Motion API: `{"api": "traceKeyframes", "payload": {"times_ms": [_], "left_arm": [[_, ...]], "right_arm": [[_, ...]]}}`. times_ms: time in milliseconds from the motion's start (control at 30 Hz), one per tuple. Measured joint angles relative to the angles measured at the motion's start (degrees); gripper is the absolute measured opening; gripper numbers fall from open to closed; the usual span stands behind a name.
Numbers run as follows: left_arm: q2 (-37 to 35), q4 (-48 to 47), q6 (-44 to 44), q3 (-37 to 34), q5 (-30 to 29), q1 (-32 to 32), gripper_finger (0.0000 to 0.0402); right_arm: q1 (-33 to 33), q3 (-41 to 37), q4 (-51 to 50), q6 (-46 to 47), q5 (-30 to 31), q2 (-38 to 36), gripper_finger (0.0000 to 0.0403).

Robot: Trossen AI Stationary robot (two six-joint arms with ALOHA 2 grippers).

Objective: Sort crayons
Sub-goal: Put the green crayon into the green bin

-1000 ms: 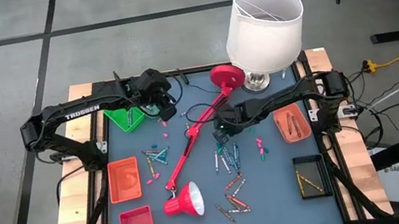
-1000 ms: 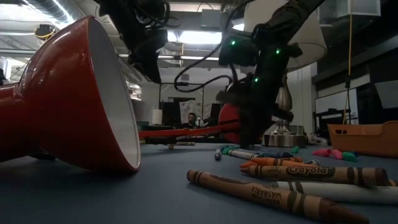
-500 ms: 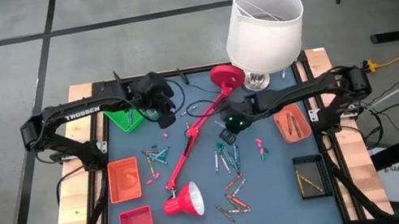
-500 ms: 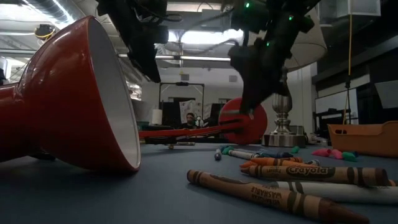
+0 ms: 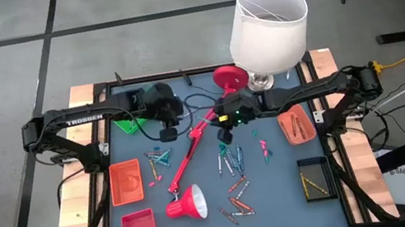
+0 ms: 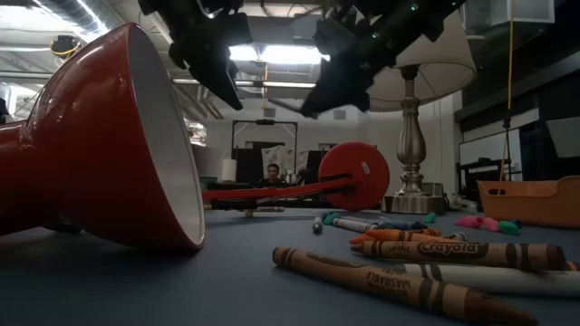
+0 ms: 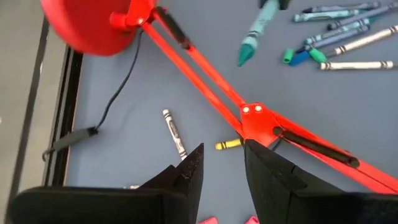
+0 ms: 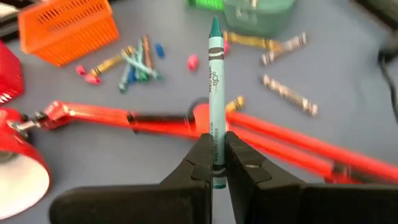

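- The right gripper (image 8: 214, 163) has its fingers clenched on a teal crayon (image 8: 215, 93), which sticks straight out past the fingertips with its point away from the wrist.
- In the high view the right gripper (image 5: 226, 134) hangs above the red lamp arm (image 5: 192, 147), close to the elbow joint of that arm, with the crayon lifted clear of the table.
- The left gripper (image 7: 222, 163) has its fingers parted with nothing between them; it hovers above the lamp arm's joint (image 7: 256, 118), and a yellow crayon (image 7: 227, 144) and a grey crayon (image 7: 174, 132) lie on the mat just beside that joint.
- In the high view the left gripper (image 5: 166, 132) sits on the side of the lamp arm toward the green tray (image 5: 126, 125), near it.
- The loose crayons (image 5: 232, 161) lie in a scatter on the far side of the lamp arm from the left gripper; a smaller bunch (image 5: 159, 159) lies on the near side, between the lamp arm and the orange tray (image 5: 125, 182).
- More crayons (image 5: 237, 206) lie just beside the red lamp shade (image 5: 188, 204) at the lamp arm's lower end.
- The white table lamp (image 5: 265, 15) stands past the lamp arm's round red base (image 5: 230, 78).
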Motion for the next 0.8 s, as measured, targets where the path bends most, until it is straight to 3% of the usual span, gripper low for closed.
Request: {"api": "traceKeyframes", "payload": {"times_ms": [400,800], "left_arm": [[0.0,7.4,2.3,0.0,-0.1,-2.7,0.0100],[0.0,8.9,2.3,0.0,2.5,-3.1,0.0100]], "right_arm": [[0.0,0.0,8.0,-8.3,-1.5,0.0,0.0021],[0.0,0.0,9.1,-10.8,-1.5,0.0,0.0021]]}}
